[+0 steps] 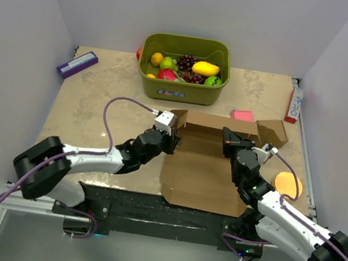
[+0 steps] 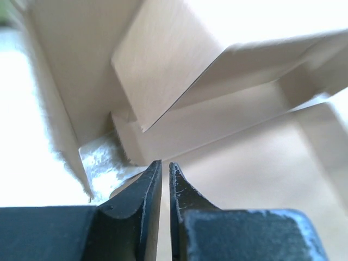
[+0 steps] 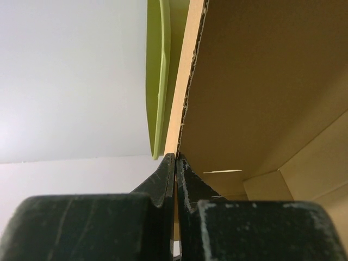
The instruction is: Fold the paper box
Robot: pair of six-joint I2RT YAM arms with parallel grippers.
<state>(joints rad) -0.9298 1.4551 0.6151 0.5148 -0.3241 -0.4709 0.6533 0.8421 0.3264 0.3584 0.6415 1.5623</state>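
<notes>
The paper box (image 1: 200,173) lies in the middle of the table, its base flat and its back wall (image 1: 214,122) raised, with a flap (image 1: 271,131) spread at the right. My left gripper (image 1: 172,137) is at the box's left edge. In the left wrist view (image 2: 165,163) its jaws stand almost together, with a thin cardboard-coloured strip between them, above the box's inside (image 2: 244,147). My right gripper (image 1: 230,138) is at the back wall's right end. In the right wrist view (image 3: 175,156) it is shut on an upright cardboard edge (image 3: 187,81).
A green basket (image 1: 151,40) of fruit stands behind the box and also shows in the right wrist view (image 3: 157,81). A pink block (image 1: 242,115) lies behind the back wall. An orange disc (image 1: 288,183), a red-and-white box (image 1: 293,105) and a purple item (image 1: 77,63) lie near the edges.
</notes>
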